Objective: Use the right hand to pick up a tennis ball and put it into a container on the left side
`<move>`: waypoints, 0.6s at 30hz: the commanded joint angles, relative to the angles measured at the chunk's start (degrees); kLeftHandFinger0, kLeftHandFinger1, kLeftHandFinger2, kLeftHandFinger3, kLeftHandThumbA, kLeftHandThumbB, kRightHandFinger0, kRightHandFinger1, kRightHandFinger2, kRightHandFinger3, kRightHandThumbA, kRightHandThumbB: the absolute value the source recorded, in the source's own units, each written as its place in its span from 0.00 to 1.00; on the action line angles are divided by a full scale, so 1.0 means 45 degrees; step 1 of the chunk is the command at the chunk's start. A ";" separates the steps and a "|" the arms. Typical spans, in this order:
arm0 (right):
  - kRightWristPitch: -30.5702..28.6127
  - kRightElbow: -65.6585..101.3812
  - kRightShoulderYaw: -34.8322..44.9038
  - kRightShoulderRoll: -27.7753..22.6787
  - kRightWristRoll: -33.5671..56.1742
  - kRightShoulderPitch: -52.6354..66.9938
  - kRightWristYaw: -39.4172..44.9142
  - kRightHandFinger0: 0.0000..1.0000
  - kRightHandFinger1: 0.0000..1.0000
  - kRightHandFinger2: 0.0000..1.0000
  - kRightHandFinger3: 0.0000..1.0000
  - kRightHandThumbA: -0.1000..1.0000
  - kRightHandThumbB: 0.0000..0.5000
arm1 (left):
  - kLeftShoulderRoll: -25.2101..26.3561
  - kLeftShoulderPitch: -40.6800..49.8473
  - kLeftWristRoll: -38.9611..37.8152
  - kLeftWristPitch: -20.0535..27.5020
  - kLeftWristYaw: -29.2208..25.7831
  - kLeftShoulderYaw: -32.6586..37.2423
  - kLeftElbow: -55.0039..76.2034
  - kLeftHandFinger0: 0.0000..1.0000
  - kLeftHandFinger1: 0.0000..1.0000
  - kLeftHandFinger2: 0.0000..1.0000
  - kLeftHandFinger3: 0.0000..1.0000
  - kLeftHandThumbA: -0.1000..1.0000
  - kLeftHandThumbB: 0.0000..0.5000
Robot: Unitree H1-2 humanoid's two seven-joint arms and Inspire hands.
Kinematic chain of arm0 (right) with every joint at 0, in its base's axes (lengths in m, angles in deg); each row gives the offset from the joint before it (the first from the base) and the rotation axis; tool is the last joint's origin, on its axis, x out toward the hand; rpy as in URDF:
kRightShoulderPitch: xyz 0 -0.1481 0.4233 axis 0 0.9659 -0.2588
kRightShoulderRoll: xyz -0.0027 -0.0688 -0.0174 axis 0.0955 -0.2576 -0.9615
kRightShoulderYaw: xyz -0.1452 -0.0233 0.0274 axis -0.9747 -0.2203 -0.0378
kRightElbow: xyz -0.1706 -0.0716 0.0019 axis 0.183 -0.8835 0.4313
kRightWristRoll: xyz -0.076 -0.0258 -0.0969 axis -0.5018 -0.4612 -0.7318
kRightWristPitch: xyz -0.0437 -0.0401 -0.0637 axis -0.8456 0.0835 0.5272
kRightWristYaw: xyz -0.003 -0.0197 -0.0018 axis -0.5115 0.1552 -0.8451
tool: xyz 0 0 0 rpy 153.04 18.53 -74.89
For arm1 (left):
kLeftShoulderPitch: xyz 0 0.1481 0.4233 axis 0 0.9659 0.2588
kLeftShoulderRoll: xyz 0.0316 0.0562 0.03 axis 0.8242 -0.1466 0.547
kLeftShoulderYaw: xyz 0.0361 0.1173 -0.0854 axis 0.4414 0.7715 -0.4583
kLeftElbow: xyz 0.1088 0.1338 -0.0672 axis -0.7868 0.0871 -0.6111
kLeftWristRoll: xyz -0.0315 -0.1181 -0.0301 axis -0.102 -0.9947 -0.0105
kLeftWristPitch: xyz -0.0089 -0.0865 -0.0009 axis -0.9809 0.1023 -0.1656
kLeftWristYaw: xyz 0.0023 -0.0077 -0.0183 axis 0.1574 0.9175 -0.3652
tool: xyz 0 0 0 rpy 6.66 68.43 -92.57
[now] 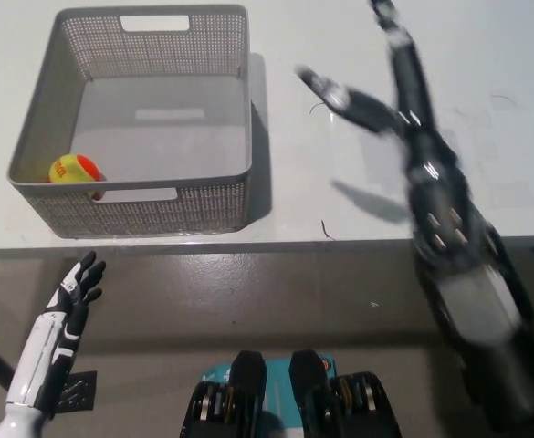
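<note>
Right hand, fingers spread and empty, hovers well right of the mesh basket containing the tennis ball; careless sweeping leftward could strike the basket.

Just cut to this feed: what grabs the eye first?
The black right hand, fingers spread and holding nothing, blurred above the white table right of the grey basket. An orange-and-yellow ball lies in the basket's near-left corner. The white left hand rests open at lower left.

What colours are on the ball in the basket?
Orange and yellow-green ball, head view.
</note>
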 commanded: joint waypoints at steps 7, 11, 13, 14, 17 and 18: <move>-0.2858 0.4620 0.0157 -0.0423 0.3551 0.5685 0.1542 1.00 1.00 1.00 1.00 1.00 0.61 | 0.0003 0.0742 -0.0357 0.1095 -0.0094 -0.0088 -0.0312 1.00 1.00 1.00 1.00 1.00 0.54; -0.3480 0.3517 0.0064 -0.0209 0.3877 0.6345 0.1965 1.00 1.00 1.00 1.00 1.00 0.60 | -0.0003 0.0707 -0.0423 0.1402 -0.0139 -0.0132 -0.0446 1.00 1.00 1.00 1.00 1.00 0.53; -0.3820 0.2917 0.0059 -0.0138 0.3886 0.6612 0.2080 1.00 1.00 1.00 1.00 1.00 0.61 | 0.0000 0.0705 -0.0334 0.1456 -0.0192 -0.0158 -0.0471 1.00 1.00 1.00 1.00 1.00 0.55; -0.3890 0.2612 0.0031 -0.0123 0.3659 0.6827 0.2087 1.00 1.00 1.00 1.00 1.00 0.59 | 0.0013 0.0696 -0.0419 0.1472 -0.0161 -0.0172 -0.0483 1.00 1.00 1.00 1.00 1.00 0.56; -0.4021 0.2179 -0.0027 -0.0137 0.3655 0.7070 0.2330 1.00 1.00 1.00 1.00 1.00 0.52 | 0.0027 0.0592 -0.0490 0.1529 -0.0162 -0.0217 -0.0506 1.00 1.00 1.00 1.00 1.00 0.54; -0.4108 0.1925 -0.0062 -0.0125 0.3894 0.7213 0.2556 1.00 1.00 1.00 1.00 1.00 0.53 | 0.0033 0.0582 -0.0542 0.1644 -0.0172 -0.0253 -0.0565 1.00 1.00 1.00 1.00 1.00 0.52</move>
